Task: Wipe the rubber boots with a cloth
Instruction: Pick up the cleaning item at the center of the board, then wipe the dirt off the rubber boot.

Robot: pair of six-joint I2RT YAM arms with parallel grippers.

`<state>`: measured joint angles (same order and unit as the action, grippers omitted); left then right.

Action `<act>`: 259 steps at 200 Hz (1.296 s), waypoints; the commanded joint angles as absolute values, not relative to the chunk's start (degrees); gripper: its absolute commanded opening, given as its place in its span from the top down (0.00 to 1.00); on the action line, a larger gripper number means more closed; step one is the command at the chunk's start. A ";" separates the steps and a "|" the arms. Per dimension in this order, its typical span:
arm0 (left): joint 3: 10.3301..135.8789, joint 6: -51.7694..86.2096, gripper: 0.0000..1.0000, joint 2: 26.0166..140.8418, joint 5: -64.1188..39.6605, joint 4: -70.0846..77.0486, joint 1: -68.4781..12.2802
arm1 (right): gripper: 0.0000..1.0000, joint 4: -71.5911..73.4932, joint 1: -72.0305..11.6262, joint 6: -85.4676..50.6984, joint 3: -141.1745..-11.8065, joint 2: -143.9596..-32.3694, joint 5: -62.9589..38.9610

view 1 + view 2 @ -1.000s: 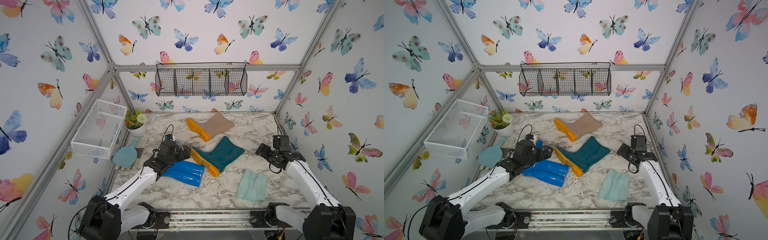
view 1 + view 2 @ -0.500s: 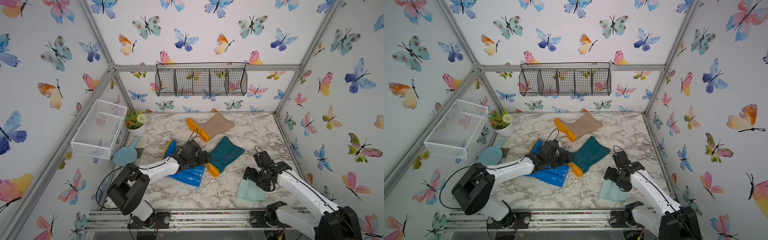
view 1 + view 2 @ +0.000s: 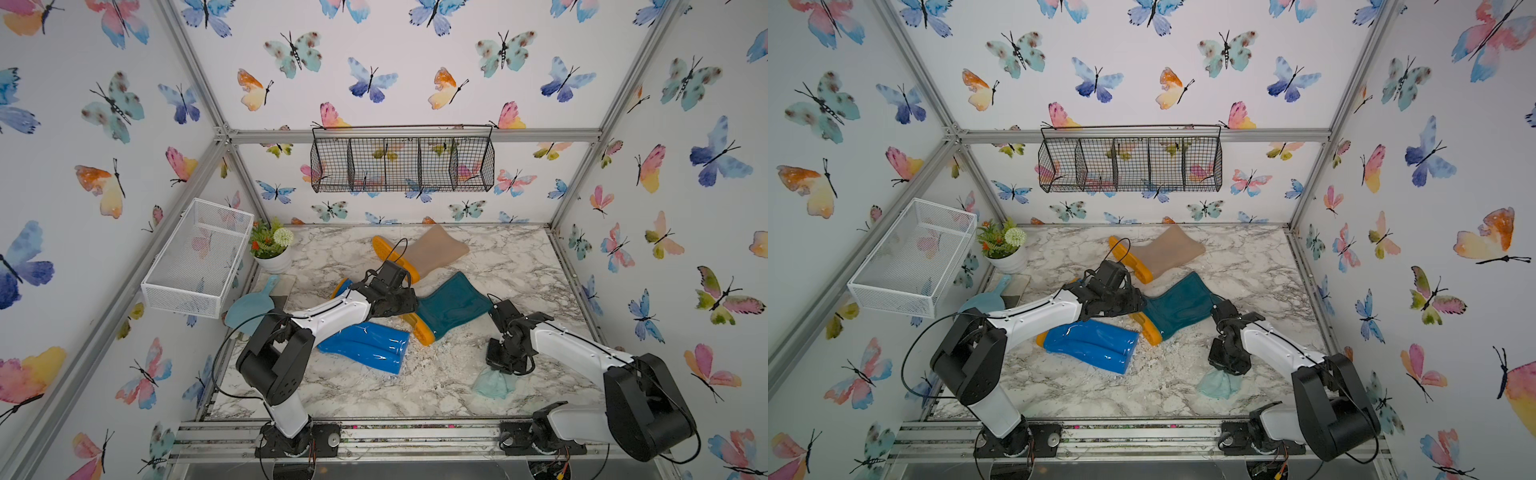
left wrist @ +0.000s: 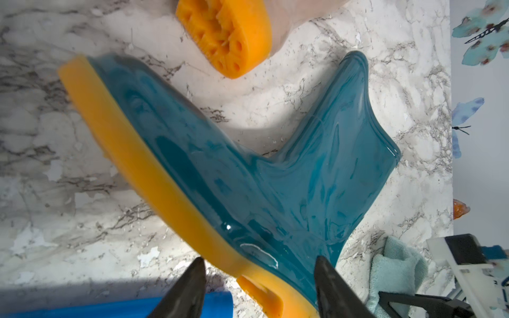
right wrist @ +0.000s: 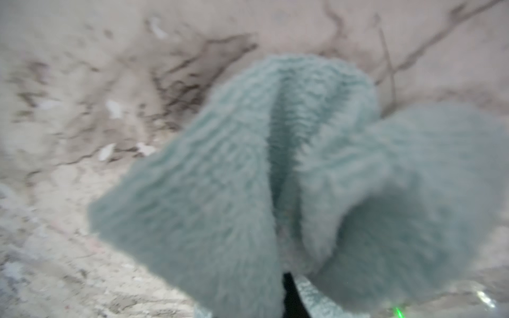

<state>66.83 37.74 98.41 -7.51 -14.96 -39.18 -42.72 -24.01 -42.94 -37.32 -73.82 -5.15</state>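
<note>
The right claw (image 3: 503,369) is clenched on the cloth (image 3: 496,383). In the right wrist view the pale aqua fuzz bunches into folds that gather at a dark fingertip (image 5: 289,297). In both top views the rag hangs as a small crumpled tuft under the claw, near the front right of the table (image 3: 519,257); whether its lower end touches the marble I cannot tell. The left claw (image 4: 259,260) is released, its two dark fingers (image 4: 190,286) standing apart on either side of the heel of the dark teal boot (image 4: 289,170). A strip of table shows between one finger and the orange-yellow sole, so nothing is pinched. That boot lies on its side at the middle of the table, with its shaft toward the right arm. Just in front of it, partly under the left forearm, the bright blue boot (image 3: 365,345) lies on its side, its shaft end near the teal boot's heel. Toward the back wall the beige boot (image 3: 436,249) also lies on its side, apart from the teal one. White flecks (image 3: 436,361) are scattered over the marble between the blue boot and the cloth. A light blue scoop (image 3: 249,307) and a potted plant (image 3: 272,249) sit at the table's left edge.
</note>
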 commanded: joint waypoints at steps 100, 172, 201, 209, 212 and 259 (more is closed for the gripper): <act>62.26 43.16 0.20 97.25 -17.12 -9.79 -38.45 | 0.98 -35.36 -25.97 -24.95 -61.55 -82.47 -2.55; 66.66 44.13 0.20 106.17 -17.61 -10.26 -39.36 | 0.08 -24.59 -25.93 -20.22 -58.76 -90.35 -2.74; 68.00 42.52 0.30 107.66 -15.96 -11.92 -39.93 | 0.01 -24.61 -25.93 -22.27 -55.90 -90.90 1.48; 68.28 41.93 0.35 107.67 -15.34 -12.29 -40.08 | 0.01 -24.04 -25.93 -22.64 -55.38 -91.53 1.31; 68.29 41.68 0.37 107.67 -15.12 -12.38 -40.12 | 0.01 -23.68 -25.93 -22.81 -55.23 -91.84 1.05; 70.62 35.24 0.72 107.32 -12.38 -15.81 -40.69 | 0.02 -19.43 -25.93 -22.98 -56.93 -97.48 -6.04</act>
